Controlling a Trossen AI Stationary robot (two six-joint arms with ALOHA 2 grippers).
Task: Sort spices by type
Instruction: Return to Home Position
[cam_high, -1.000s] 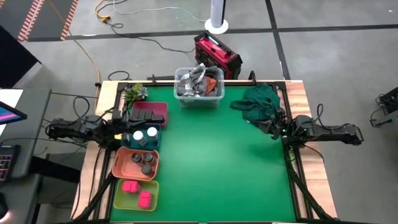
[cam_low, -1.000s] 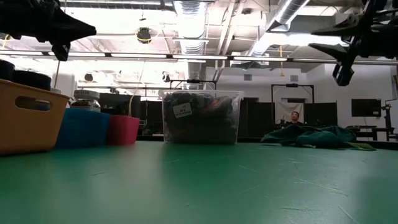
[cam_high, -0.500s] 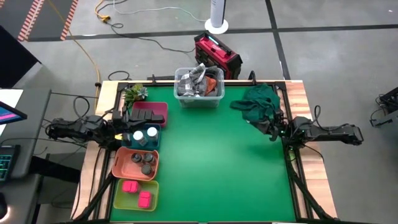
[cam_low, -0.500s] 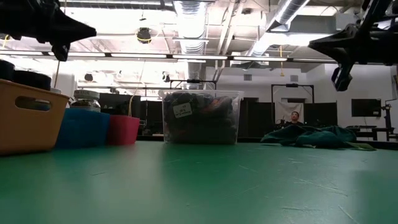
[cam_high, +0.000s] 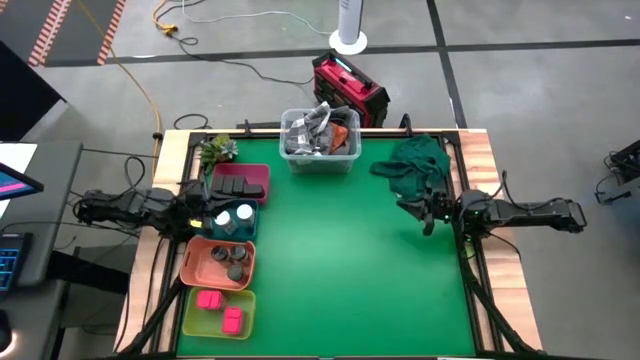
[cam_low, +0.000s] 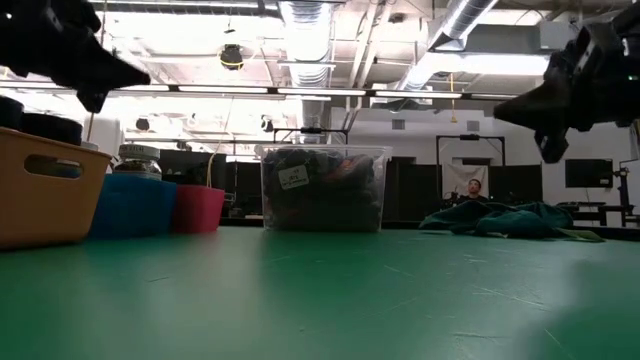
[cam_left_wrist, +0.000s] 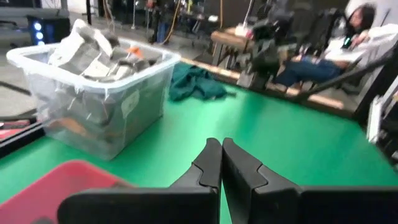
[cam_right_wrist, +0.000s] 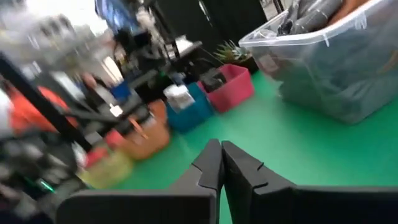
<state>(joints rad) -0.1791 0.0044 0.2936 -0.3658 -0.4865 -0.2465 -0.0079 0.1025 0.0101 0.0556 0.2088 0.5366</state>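
left gripper (cam_left_wrist: 221, 144) pressed together, right gripper (cam_right_wrist: 220, 144) slightly open; black boxes (cam_high: 240, 186) lie flat, their row running side to side.

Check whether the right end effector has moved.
Yes. In the high view the right end effector swung inward, away from the table's right edge.

The orange tray (cam_low: 45, 200), cut by the low view's edge, partly hides the blue tray (cam_low: 140, 208).
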